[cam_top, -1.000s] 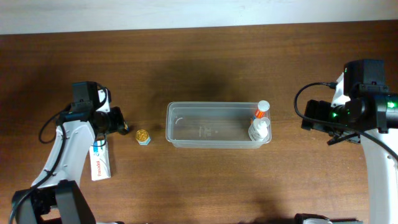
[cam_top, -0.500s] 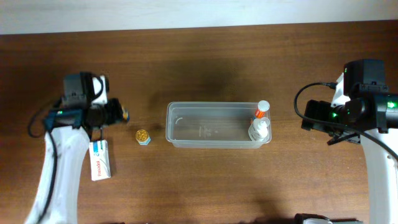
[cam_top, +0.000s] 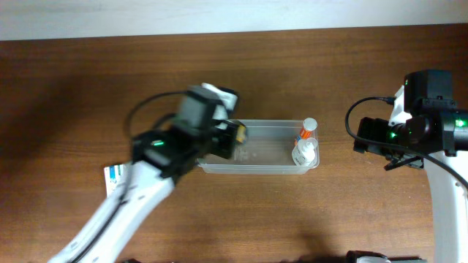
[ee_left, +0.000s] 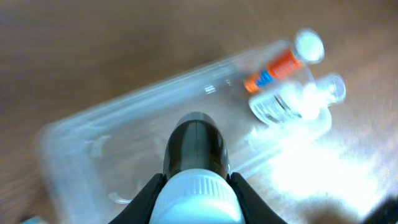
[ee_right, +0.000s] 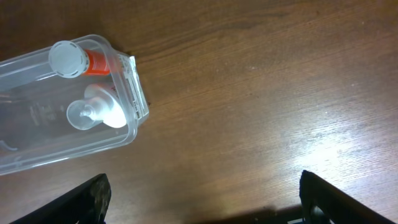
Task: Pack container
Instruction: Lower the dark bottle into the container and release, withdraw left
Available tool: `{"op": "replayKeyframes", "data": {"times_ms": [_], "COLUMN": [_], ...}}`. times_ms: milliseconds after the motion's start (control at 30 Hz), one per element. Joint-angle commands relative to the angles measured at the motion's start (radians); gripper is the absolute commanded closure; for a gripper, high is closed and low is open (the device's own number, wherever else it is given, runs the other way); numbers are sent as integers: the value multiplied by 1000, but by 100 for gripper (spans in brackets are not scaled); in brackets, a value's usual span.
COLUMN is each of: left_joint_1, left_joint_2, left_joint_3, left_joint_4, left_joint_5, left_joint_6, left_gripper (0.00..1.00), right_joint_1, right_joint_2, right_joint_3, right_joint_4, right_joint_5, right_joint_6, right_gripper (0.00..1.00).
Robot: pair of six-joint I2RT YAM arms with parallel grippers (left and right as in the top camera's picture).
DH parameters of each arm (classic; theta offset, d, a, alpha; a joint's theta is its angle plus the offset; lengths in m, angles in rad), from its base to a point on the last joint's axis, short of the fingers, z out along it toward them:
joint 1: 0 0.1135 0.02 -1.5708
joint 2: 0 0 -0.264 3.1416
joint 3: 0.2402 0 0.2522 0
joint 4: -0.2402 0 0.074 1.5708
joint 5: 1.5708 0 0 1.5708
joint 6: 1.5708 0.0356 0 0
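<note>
The clear plastic container (cam_top: 256, 169) lies in the middle of the table. At its right end lie an orange-labelled bottle with a white cap (cam_top: 308, 128) and a clear bottle (cam_top: 305, 152). My left gripper (cam_top: 237, 136) hangs over the container's left half, shut on a small dark bottle with a white ribbed cap (ee_left: 196, 146). In the left wrist view the container (ee_left: 81, 134) lies below that bottle. My right gripper (ee_right: 205, 202) is open and empty, to the right of the container (ee_right: 62, 146) and apart from it.
A small white-and-blue box (cam_top: 113, 175) lies on the table at the left, partly hidden by my left arm. The right arm's wrist and cable show at the right edge.
My left arm has swung right from the table's left side to above the container, carrying the small bottle it already held. The right arm has not moved.
</note>
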Motion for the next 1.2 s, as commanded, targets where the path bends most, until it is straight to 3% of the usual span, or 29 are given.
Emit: {"op": "replayKeyframes", "data": {"times_ms": [0,200,600,633,667,700,833,1067,1167], "left_joint_1": [-90,-152,-196,-196,-196,-196,-196,-193,-175], "left_joint_2": [119,271,424,425,426,426,426,372,315], "left_joint_3": [0,1,1,1,1,1,5,106,166], "left_joint_4": [46,150,327,327,327,327,326,225,143], "left_joint_5": [-22,-22,-23,-22,-23,-23,-22,-23,-27], "left_joint_6": [26,55,55,55,55,55,55,56,55], "left_gripper": [100,99,99,95,78,68,42,25,13], "right_joint_1": [-39,-119,-123,-123,-123,-123,-123,-123,-123], "right_joint_2": [1,0,0,0,0,0,0,0,0], "right_joint_3": [-3,-3,-3,-3,-3,-3,-3,-3,-3], "right_joint_4": [-11,-21,-20,-20,-20,-20,-20,-20,-20], "right_joint_5": [-11,-40,-39,-39,-39,-39,-39,-39,-39], "right_joint_6": [5,5,5,5,5,5,-7,-11,-14], "right_gripper": [11,11,11,11,11,11,11,11,11]}}
